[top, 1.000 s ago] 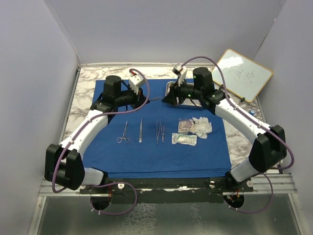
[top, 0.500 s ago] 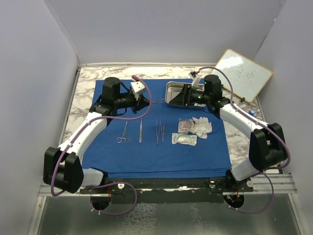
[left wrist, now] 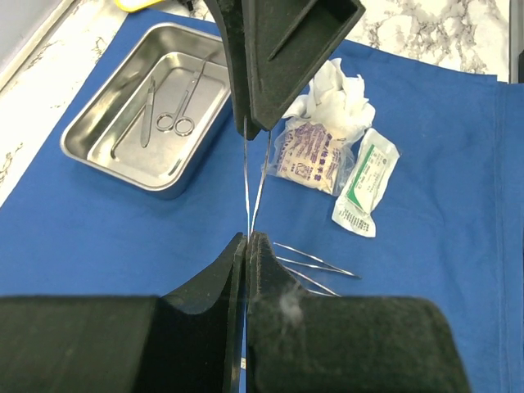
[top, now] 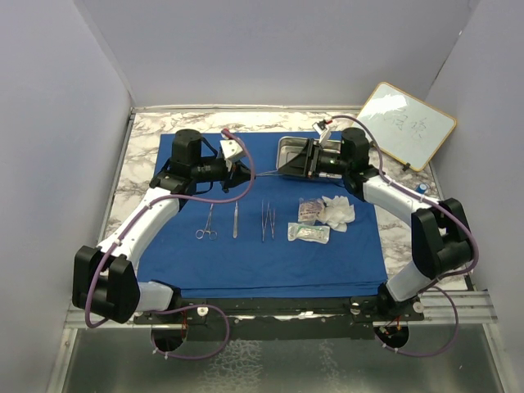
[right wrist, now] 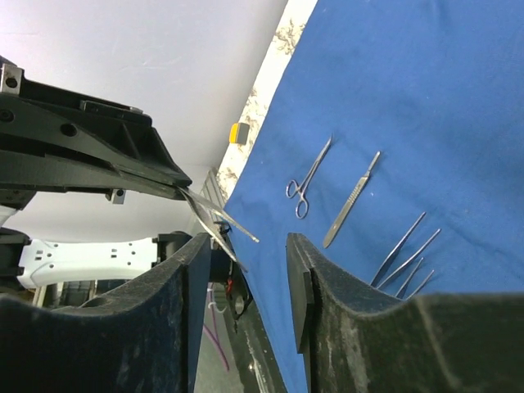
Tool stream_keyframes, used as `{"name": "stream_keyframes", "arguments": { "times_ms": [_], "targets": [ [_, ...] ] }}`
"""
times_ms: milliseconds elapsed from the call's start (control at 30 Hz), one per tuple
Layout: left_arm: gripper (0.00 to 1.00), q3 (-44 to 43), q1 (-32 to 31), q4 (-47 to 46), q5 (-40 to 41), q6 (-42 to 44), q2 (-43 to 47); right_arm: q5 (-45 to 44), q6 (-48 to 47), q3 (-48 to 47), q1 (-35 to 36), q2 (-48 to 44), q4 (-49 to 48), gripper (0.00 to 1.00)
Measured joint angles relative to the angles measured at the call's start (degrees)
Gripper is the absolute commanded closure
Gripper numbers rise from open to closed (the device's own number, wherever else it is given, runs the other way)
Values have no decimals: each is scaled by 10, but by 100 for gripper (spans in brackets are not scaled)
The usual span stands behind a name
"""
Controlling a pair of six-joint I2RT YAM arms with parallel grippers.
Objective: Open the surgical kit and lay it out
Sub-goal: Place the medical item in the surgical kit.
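Left wrist: left end effector (left wrist: 246, 237) is clamped tight on thin tweezers (left wrist: 248, 184), prongs pointing out over the blue cloth wrap (left wrist: 98, 221). Looks like a handover to the right end effector.

Right end effector (right wrist: 246, 241) is about half open with nothing in it, sitting at the steel tray (top: 285, 151) on the wrap's far-right part. Likely lined up to take the tweezers from the left one.

Wrap lies spread flat mid-desk (top: 143, 164).

Count:
- 1 tray holding 1 scissors (left wrist: 182, 106) and 1 slim straight tool (left wrist: 147, 106)
- row near wrap centre: 1 ring-handled forceps (top: 206, 225), 1 scalpel-type handle (top: 235, 219), 2 laid tweezers (top: 267, 219)
- right of the row: 1 gauze wad (top: 337, 211), 2 clear packets (top: 309, 232)

Row items are parallel and apart, probably for clean single picks.
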State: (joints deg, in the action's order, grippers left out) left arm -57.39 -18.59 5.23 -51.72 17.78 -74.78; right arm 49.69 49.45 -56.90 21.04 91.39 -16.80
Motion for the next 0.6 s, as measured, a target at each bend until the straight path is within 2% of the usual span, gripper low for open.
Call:
{"name": "stream_keyframes", "arguments": {
  "times_ms": [467, 600],
  "targets": [
    [100, 0, 0, 0, -15, 9, 0, 17, 46, 18, 0, 9, -58, 97],
    [100, 3, 0, 0, -15, 13, 0, 22, 53, 18, -1, 9, -69, 99]
  ]
}}
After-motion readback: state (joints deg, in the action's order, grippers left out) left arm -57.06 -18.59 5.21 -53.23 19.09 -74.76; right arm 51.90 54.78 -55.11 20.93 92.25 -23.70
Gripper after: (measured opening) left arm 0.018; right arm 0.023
